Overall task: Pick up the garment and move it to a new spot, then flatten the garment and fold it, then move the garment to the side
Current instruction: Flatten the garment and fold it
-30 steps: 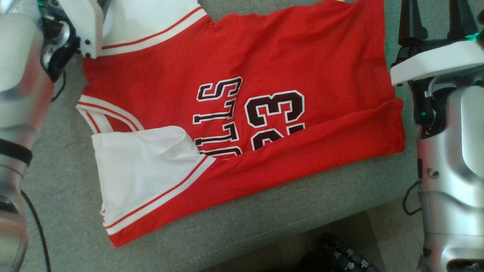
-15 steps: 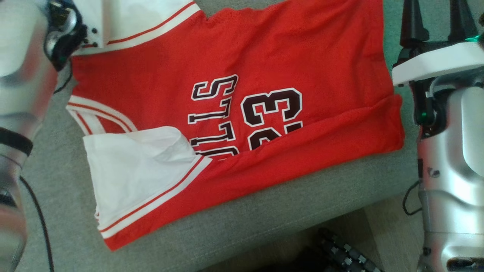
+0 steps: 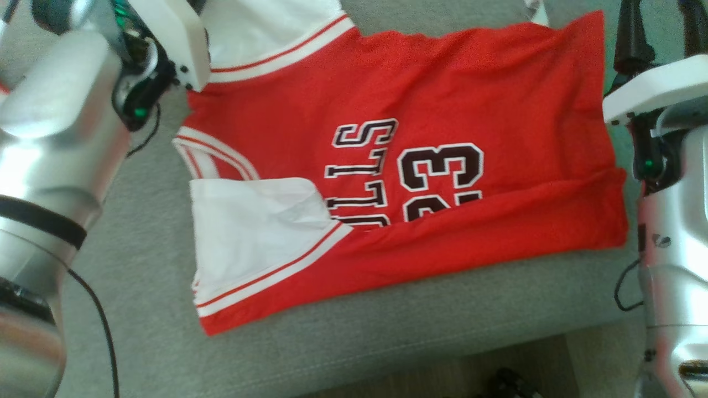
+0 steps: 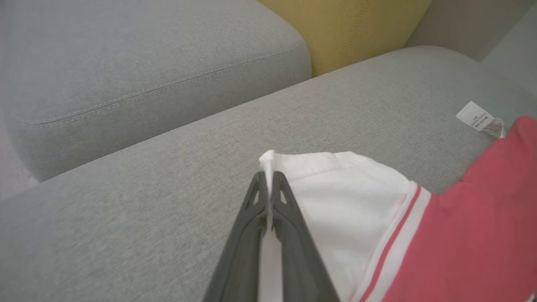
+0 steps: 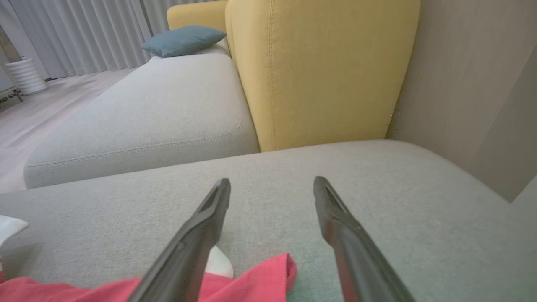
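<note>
Closing over the last second, the left gripper [image 4: 268,176] now has its two dark fingers pressed together on the raised edge of the white sleeve [image 4: 335,188] of the jersey [image 3: 442,99]; the head picture as a whole has slid to the right, which is the camera turning, while the jersey lies as it did. It is spread over the grey seat cushion [image 3: 387,331], taking up the middle and top of the head view, its red body marked 23 and its lower edge folded up over the lettering. A second white sleeve sits at lower centre-left, and the red corner below it comes close to the cushion's front edge, past which a strip of floor [image 3: 442,381] shows at the bottom. Bare cushion lies to the left of the jersey. In the left wrist view, bare cushion runs beyond the pinched sleeve to the seam with a second grey cushion [image 4: 147,63] at upper left, and a small white label [image 4: 478,117] lies at the right. The right gripper [image 5: 272,184] stands wide open, holding nothing, above the jersey's red edge at the bottom of its own view, with bare cushion ahead as far as the yellow backrest [image 5: 319,71] and the wall [image 5: 461,84] at the right.
</note>
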Motion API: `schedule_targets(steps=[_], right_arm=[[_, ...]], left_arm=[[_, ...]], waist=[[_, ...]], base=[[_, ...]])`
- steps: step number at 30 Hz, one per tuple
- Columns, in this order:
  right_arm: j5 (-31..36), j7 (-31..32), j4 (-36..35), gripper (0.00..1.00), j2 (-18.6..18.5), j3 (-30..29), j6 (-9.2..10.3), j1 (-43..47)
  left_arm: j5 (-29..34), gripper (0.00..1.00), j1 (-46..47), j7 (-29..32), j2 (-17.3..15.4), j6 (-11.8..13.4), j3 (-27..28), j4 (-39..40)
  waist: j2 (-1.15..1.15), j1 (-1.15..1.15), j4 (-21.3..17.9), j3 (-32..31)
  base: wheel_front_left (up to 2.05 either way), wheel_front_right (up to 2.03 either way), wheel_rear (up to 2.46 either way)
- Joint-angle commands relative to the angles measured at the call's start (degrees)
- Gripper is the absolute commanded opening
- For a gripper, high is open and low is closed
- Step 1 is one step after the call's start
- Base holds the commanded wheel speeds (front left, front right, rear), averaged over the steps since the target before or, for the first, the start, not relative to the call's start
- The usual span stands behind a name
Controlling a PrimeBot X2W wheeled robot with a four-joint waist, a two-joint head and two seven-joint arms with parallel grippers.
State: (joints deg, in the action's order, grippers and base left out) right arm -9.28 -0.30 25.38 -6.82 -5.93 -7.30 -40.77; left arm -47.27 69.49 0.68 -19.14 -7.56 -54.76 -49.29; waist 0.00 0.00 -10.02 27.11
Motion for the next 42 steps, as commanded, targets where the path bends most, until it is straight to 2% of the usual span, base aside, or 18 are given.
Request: schedule_targets(steps=[1,3,10,16,25,32,33,34,35,42], right_arm=[[-1.2,0.5,-0.9,1.0,-0.7,0.7,-0.19,-1.7],[-1.7,1.3,2.4,1.0,-3.1,1.0,-0.19,-2.5],[-2.6,3.5,12.1,1.0,-8.0,3.8,-0.19,-5.9],[-2.9,8.5,20.1,1.0,-10.9,6.7,-0.19,-8.8],[-3.2,11.3,27.2,1.0,-13.0,11.0,-0.19,-12.1],[-4.3,12.3,31.6,1.0,-13.2,12.6,-0.19,-14.1],[-4.7,12.6,32.1,0.8,-13.0,12.9,-0.19,-14.2],[-5.1,12.9,32.4,0.13,-12.9,13.3,-0.19,-14.4],[-5.5,12.9,32.6,0.0,-13.0,13.7,-0.19,-14.5],[-4.1,9.3,35.1,0.0,-16.1,12.3,-0.19,-17.4]], left_arm=[[-0.5,0.0,1.5,-0.8,-1.5,0.1,1.6,1.5],[-1.5,0.0,0.8,-2.7,-1.3,0.1,1.2,2.4],[-3.5,0.0,-0.5,-5.4,-0.8,0.1,-0.3,6.4],[-3.9,0.0,-0.5,-5.3,-1.0,0.1,-1.7,9.1],[-4.0,0.0,0.4,-4.8,-1.2,0.1,-2.4,10.0],[-4.2,0.0,1.2,-4.8,-1.4,0.1,-2.6,9.5],[-4.2,0.0,1.3,-4.8,-1.4,0.1,-2.6,9.3],[-4.2,0.0,1.3,-4.9,-1.4,0.1,-2.5,9.1],[-4.2,0.0,1.4,-5.0,-1.5,0.2,-2.5,8.8],[-4.1,0.0,2.5,-7.1,-2.5,1.8,-1.2,5.9]], waist=[[0.0,0.0,2.3,-2.0],[0.0,0.0,4.2,-3.0],[0.0,0.0,8.2,-4.1],[0.0,0.0,9.5,-3.4],[0.0,0.0,9.7,-2.0],[0.0,0.0,9.8,-1.1],[0.0,0.0,9.8,-1.1],[0.0,0.0,9.8,-1.1],[0.0,0.0,9.7,-1.1],[0.0,0.0,9.3,-0.8]], base=[[0.0,0.0,0.0],[0.0,0.0,0.0],[0.0,0.0,0.0],[0.0,0.0,0.0],[0.0,0.0,0.0],[0.0,0.0,0.0],[0.0,0.0,0.0],[0.0,0.0,0.0],[0.0,0.0,0.0],[0.0,0.0,0.0]])
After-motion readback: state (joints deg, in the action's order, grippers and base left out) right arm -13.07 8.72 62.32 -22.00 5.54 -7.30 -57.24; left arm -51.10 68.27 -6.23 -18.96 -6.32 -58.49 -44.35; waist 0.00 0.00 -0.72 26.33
